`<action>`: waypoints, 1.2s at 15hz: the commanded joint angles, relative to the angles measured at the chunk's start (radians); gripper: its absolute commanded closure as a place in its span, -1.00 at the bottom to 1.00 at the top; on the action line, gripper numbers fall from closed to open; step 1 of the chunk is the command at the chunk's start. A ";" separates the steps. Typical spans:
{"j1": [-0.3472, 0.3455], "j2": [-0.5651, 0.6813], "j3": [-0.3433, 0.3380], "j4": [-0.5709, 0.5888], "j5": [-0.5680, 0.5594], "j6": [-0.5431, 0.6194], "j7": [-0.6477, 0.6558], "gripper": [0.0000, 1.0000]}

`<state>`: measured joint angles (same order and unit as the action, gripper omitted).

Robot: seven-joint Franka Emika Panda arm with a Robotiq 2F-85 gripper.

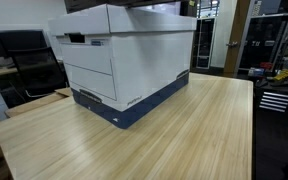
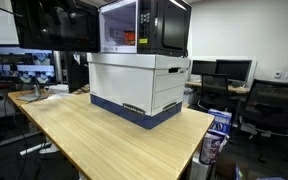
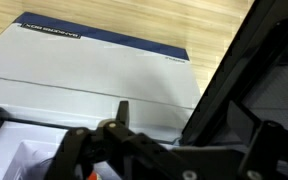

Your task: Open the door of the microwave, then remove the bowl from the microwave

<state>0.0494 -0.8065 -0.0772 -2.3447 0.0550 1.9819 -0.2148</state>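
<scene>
Box (image 2: 136, 80), centre frame: white, navy band along its base (the same navy edge shows at upper centre in the wrist view). Microwave (image 2: 144, 27), upper centre: black at right, whitish interior at left with an orange-red patch. Surface (image 2: 94, 135): light tan wood, fine straight grain. Office chairs (image 2: 274, 105), right: black.

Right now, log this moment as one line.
claw: open, empty | microwave: on top of box, open | bowl: not visible | box: on table
</scene>
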 commanded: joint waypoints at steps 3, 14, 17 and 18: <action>-0.097 -0.015 -0.027 -0.071 -0.094 0.159 0.030 -1.00; 0.043 -0.105 0.007 -0.132 -0.042 0.224 -0.016 -1.00; 0.126 -0.130 0.029 -0.140 -0.001 0.215 -0.022 -1.00; 0.152 -0.135 0.033 -0.145 0.014 0.219 -0.024 -1.00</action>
<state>0.1479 -0.9066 -0.0557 -2.4556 0.0212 2.1748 -0.2079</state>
